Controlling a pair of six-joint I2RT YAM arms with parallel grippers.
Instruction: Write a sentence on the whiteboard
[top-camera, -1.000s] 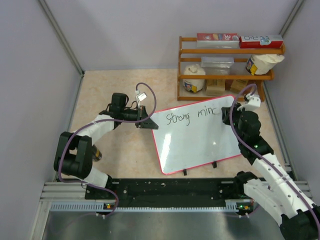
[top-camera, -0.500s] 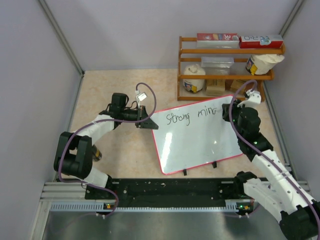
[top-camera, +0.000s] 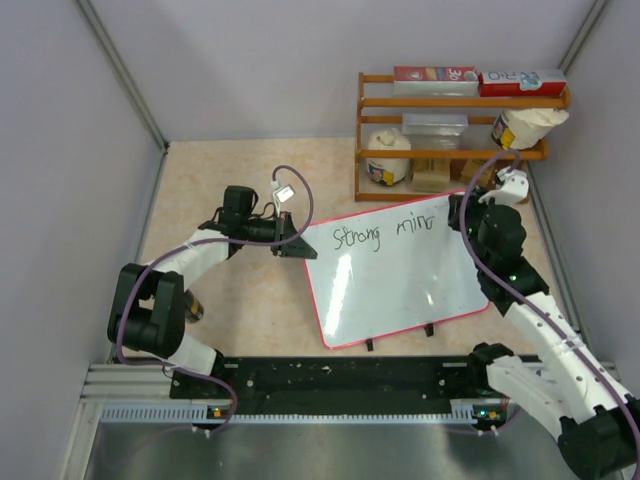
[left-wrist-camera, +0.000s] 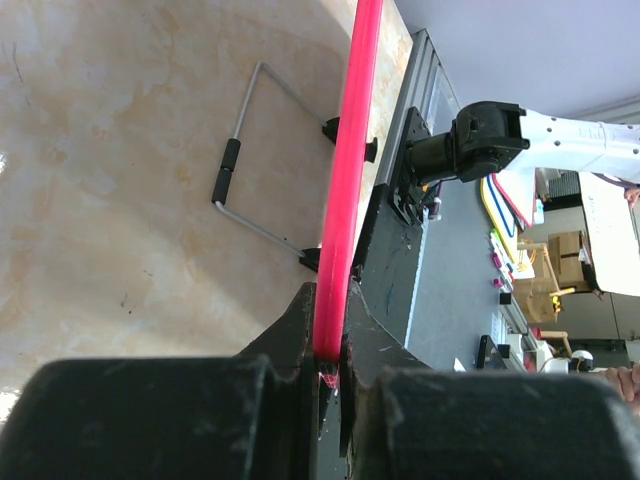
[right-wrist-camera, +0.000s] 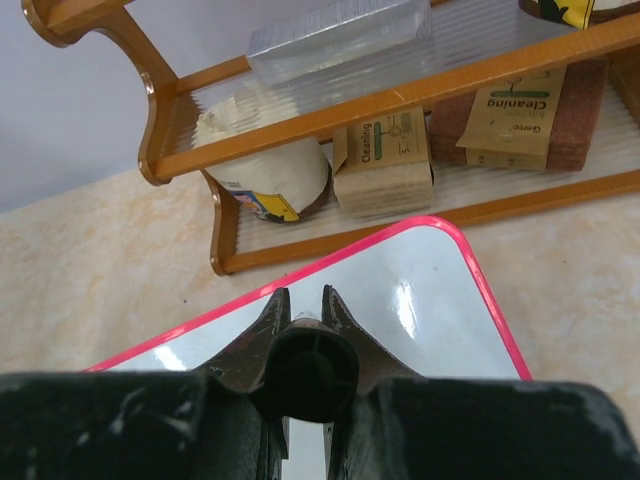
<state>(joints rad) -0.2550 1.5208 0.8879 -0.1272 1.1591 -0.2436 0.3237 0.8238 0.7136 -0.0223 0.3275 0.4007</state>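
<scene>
Beige surface (top-camera: 250, 170), grey walls, wooden rack (top-camera: 450, 101) upper right. Centre-right: whiteboard (top-camera: 400, 285), skewed. Its red left edge is clamped tight by left fingers (left-wrist-camera: 296, 330). At the board's upper right corner, right fingers (right-wrist-camera: 262, 335) closed on black marker (right-wrist-camera: 303, 368). Top line of sentence (top-camera: 385, 232): "Strong min…".

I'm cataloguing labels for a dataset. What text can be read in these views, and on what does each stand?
"Strong min" - handwritten on the whiteboard; the word's end is unclear beside the right gripper and its pen.
"Cleaning" - on two brown packs in the wooden rack; their smaller print is too small.
Boxes on the rack's top: print too blurred to read.
</scene>
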